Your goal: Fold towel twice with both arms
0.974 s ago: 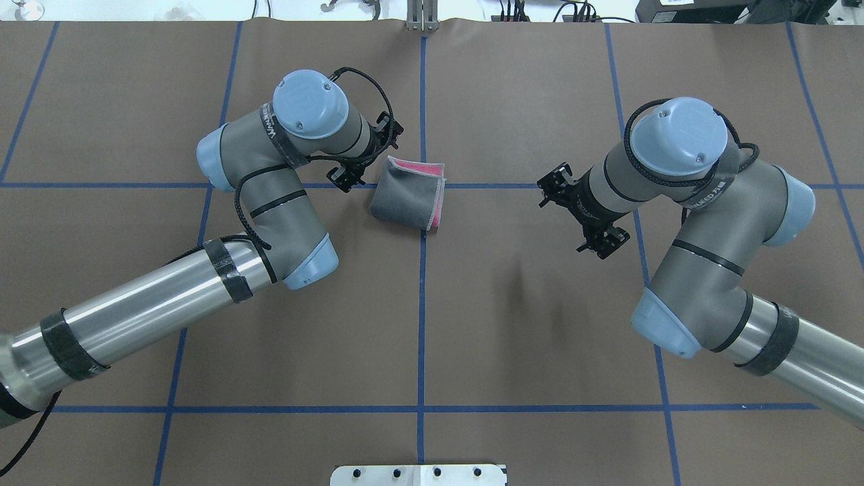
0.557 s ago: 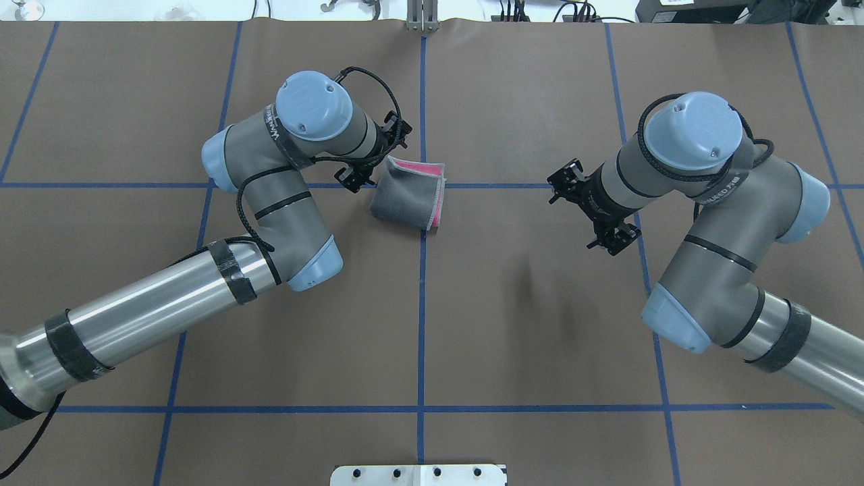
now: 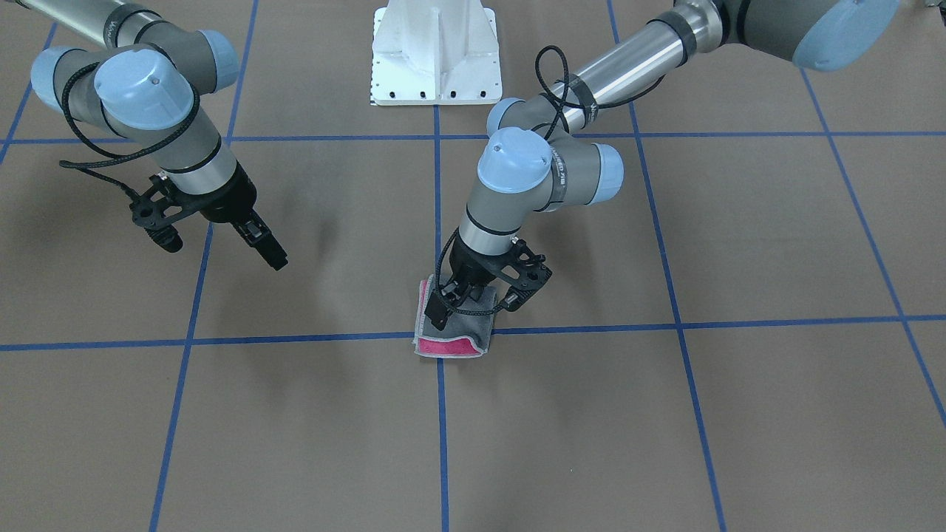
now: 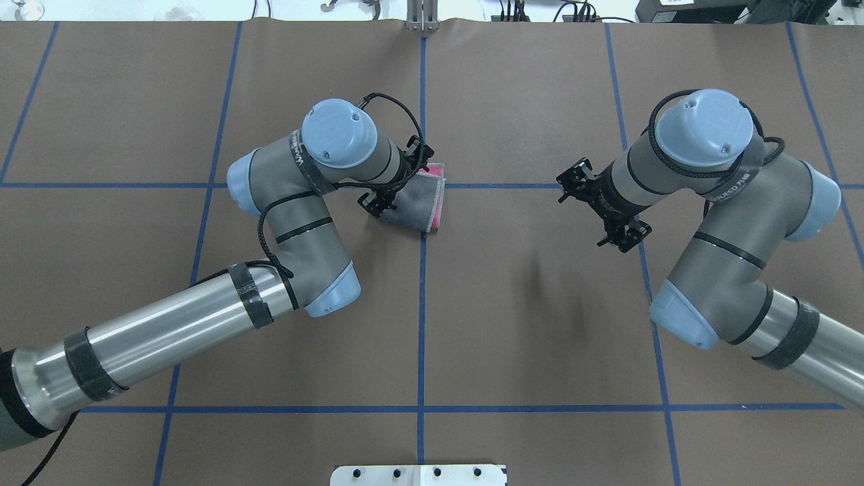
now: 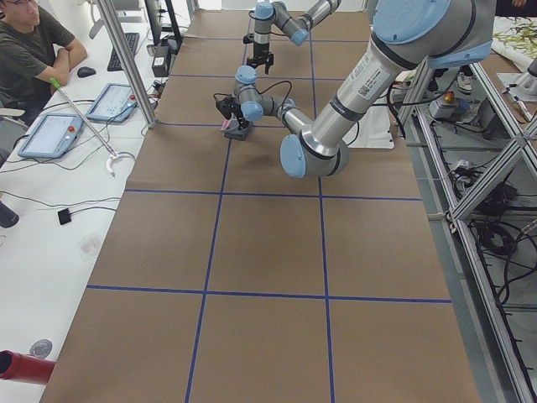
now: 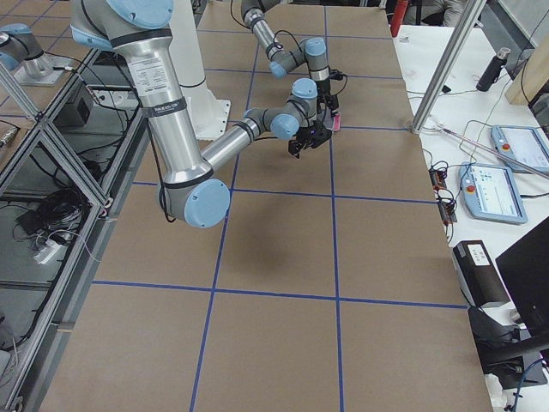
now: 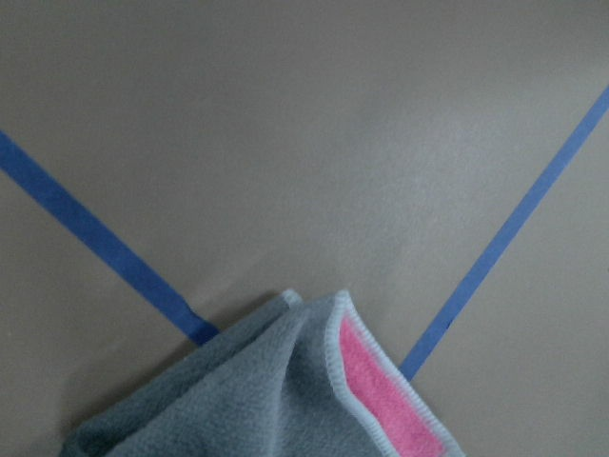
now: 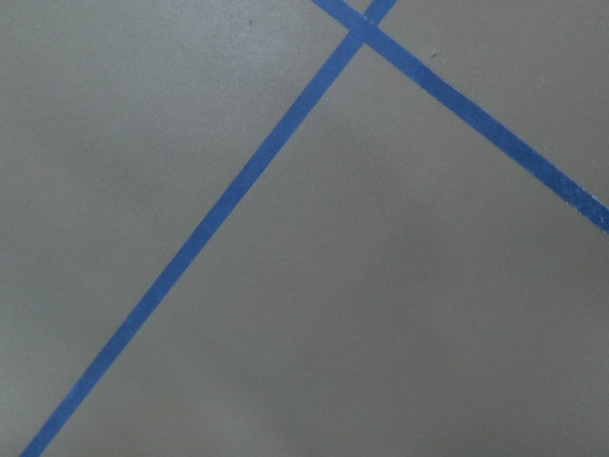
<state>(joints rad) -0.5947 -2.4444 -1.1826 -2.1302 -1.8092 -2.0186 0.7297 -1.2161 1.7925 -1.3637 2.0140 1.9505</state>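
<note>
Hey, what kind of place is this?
Probably a robotics lab: a silver-grey jointed left arm and right arm over a brown table gridded with blue tape, and a seated operator beside blue-edged teach tablets.

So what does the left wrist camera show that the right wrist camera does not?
Only the left wrist view shows the towel: a folded corner, dark grey with a pink strip inside its pale border. Only the right wrist view shows two blue tape lines crossing. Both share the brown table and blue tape.
</note>
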